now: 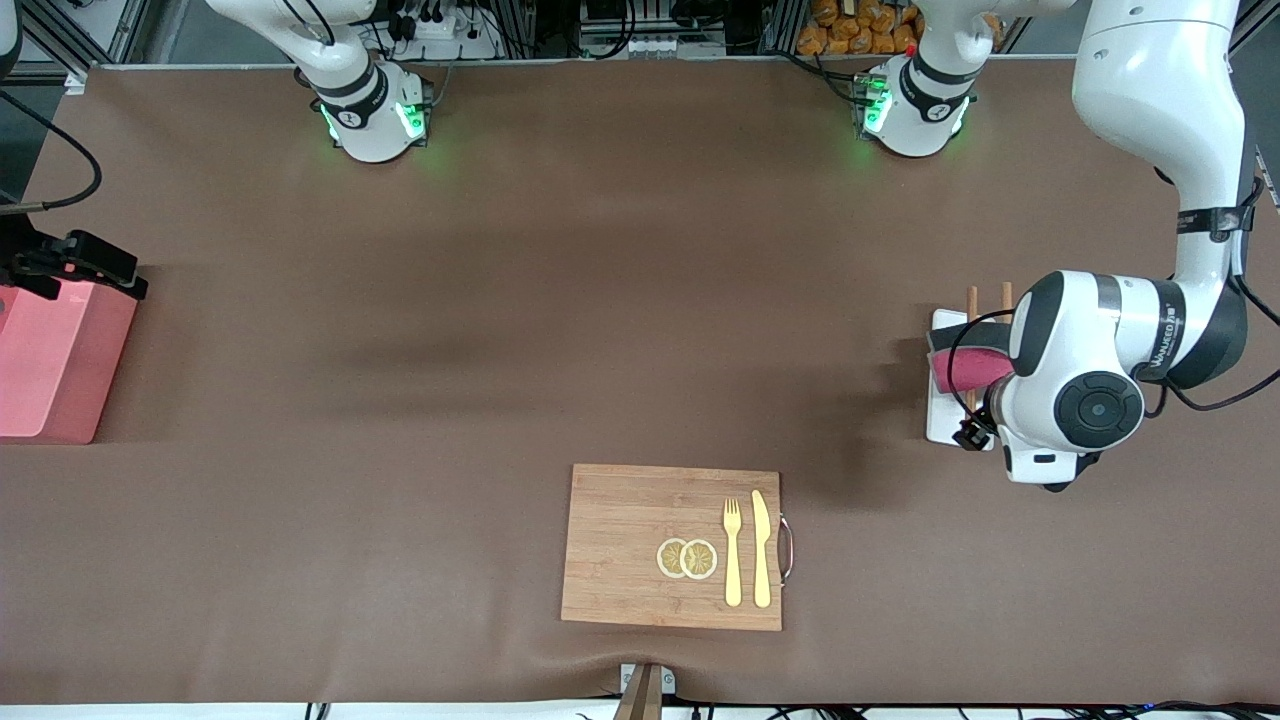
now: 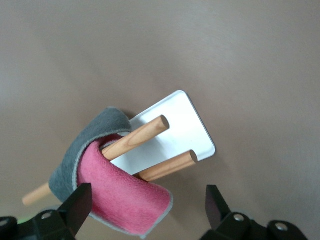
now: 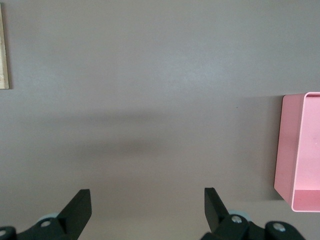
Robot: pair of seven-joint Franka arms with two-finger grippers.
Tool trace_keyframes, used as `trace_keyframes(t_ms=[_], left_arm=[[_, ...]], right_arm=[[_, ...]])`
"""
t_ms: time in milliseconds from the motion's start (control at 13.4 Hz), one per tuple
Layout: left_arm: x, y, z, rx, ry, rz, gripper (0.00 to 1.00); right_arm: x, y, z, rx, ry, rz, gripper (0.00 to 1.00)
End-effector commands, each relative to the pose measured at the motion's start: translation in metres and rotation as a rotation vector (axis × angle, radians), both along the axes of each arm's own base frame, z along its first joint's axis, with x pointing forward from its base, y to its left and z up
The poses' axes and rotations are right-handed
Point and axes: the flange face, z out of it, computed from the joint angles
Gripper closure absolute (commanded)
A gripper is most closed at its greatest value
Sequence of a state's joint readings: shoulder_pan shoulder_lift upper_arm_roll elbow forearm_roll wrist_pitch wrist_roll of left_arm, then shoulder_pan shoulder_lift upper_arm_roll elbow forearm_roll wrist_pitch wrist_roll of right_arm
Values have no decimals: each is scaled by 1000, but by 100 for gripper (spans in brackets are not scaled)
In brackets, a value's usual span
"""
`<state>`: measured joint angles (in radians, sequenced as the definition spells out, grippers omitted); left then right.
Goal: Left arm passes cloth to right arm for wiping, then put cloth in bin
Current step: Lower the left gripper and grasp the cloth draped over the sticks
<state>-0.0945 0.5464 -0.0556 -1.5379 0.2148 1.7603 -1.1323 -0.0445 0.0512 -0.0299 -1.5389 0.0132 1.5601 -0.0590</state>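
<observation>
The cloth (image 1: 963, 369), maroon-red on one face and grey on the other, hangs draped over the two wooden rods (image 2: 145, 135) of a white rack (image 2: 176, 125) toward the left arm's end of the table. In the left wrist view the cloth (image 2: 112, 192) lies between the fingers of my left gripper (image 2: 147, 200), which is open and holds nothing. In the front view the left arm's wrist (image 1: 1075, 385) is over the rack and hides the gripper. My right gripper (image 3: 147, 200) is open and empty over bare table beside the pink bin (image 3: 299, 145). The bin (image 1: 50, 360) stands at the right arm's end.
A wooden cutting board (image 1: 620, 545) lies near the front camera at mid-table, carrying a yellow fork (image 1: 733, 550), a yellow knife (image 1: 762, 548) and two lemon slices (image 1: 687, 558). Its edge shows in the right wrist view (image 3: 4, 50). A brown mat covers the table.
</observation>
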Motion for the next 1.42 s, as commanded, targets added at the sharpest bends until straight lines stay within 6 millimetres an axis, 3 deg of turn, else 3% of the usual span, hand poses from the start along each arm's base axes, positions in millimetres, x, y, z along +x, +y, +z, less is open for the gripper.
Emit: trace_keyframes(t_ms=[0,225,599,974,1348], left_arm=[[-3,9,-4,62,-1,103,0],[-18,12,-11,108,32,153,0],[-33,13,-34,198,68,202,0],[-43,17,-39,284,106,228,0],[-48,4,-44,302,124,221,0]], right_arm=[[3,-4,-3,0,13,2,0],[5,0,-14,3,54,7,0],[5,0,-15,3,56,10,0],[5,2,-16,3,59,10,0],[7,0,-20,4,65,11,0]])
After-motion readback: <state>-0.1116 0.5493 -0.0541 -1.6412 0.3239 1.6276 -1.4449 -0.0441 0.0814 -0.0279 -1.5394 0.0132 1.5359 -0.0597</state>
